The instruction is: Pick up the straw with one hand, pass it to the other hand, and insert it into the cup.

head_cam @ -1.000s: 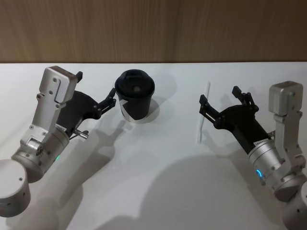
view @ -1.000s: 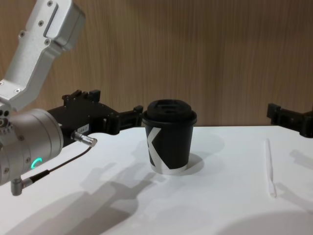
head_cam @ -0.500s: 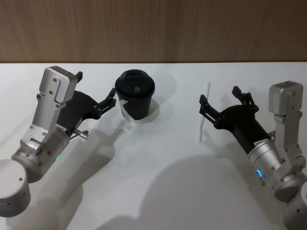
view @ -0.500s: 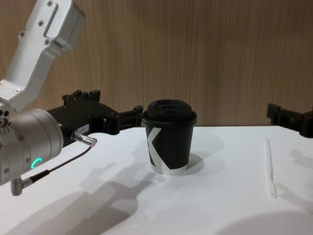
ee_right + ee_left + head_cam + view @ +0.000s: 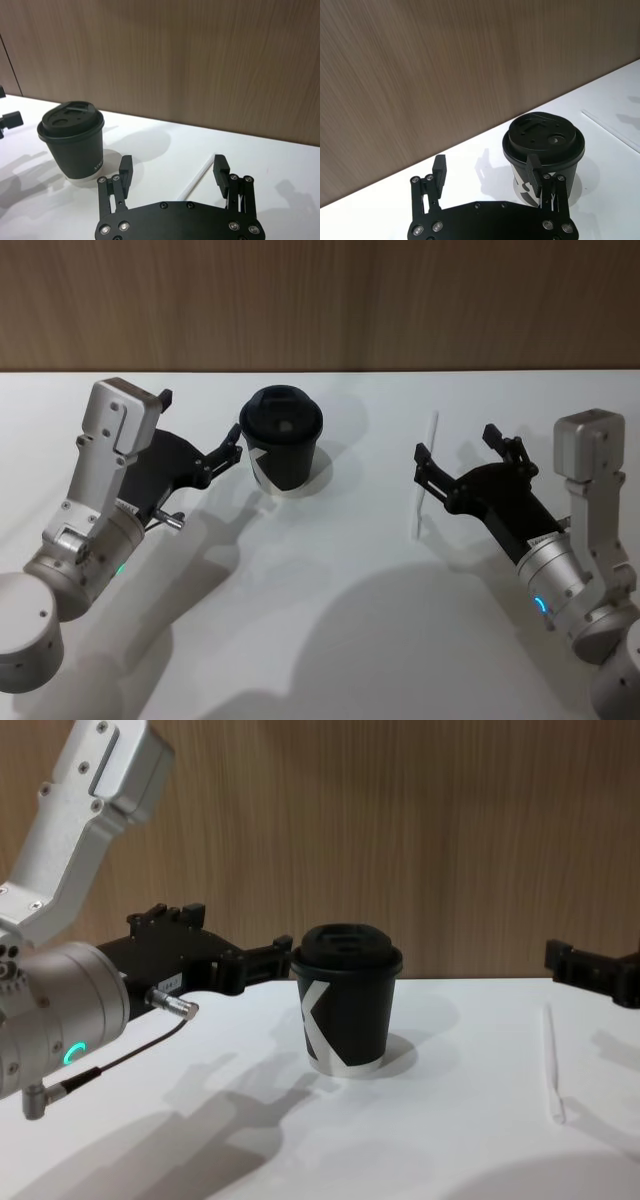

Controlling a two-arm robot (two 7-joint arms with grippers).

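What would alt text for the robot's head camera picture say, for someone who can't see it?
A thin white straw lies flat on a white table, with the right gripper poised open just over it. To its left stands a lidded black cup, with the left gripper open beside it.

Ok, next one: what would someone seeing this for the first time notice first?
The black lidded cup stands upright toward the back of the white table, with the open left tool poised just to its left. To its right, the thin white straw lies flat, the open right tool raised near it, not gripping it.
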